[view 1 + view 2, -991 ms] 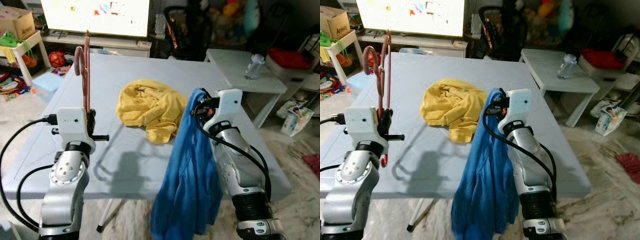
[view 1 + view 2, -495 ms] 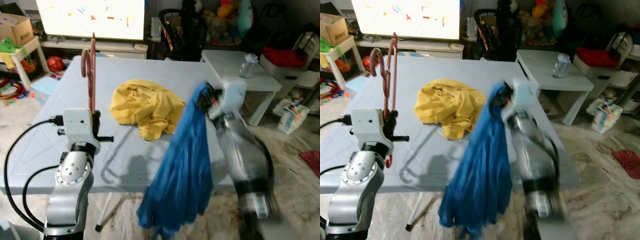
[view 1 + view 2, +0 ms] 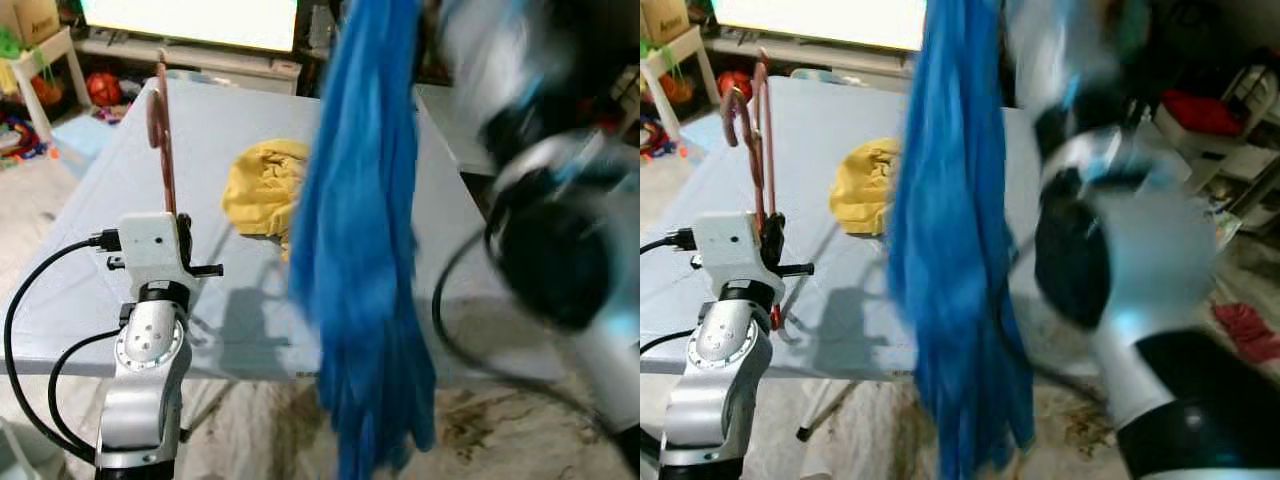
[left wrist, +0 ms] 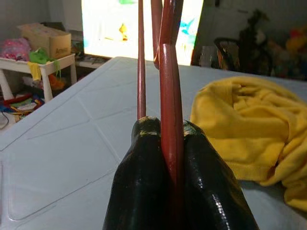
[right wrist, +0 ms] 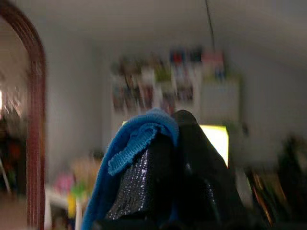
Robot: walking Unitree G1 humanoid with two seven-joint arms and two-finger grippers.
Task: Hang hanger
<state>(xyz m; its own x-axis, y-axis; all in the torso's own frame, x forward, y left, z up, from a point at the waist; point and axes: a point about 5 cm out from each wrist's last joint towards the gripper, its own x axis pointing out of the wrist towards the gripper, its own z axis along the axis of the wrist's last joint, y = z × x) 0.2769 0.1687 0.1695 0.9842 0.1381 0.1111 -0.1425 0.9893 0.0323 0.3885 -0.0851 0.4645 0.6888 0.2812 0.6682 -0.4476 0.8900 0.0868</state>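
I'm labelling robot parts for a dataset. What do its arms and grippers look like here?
Left arm: silver jointed metal with a round disc joint, white boxy wrist housing, looping black cables. Left gripper: two long glossy black fingers. Right arm: motion-blurred, silver with black joints. Right gripper: textured black fingers.

The hanger [image 3: 160, 130] is reddish-brown. The garment [image 3: 362, 250] is plain bright blue, the cloth [image 3: 258, 190] beside it plain yellow. The desk [image 3: 90, 250] is pale grey-blue. Both grippers' fingers [image 4: 144, 191] are glossy black.

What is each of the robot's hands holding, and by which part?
The left gripper pinches the red hanger at its lower bar. The right gripper clamps the blue garment by an edge; the rest dangles.
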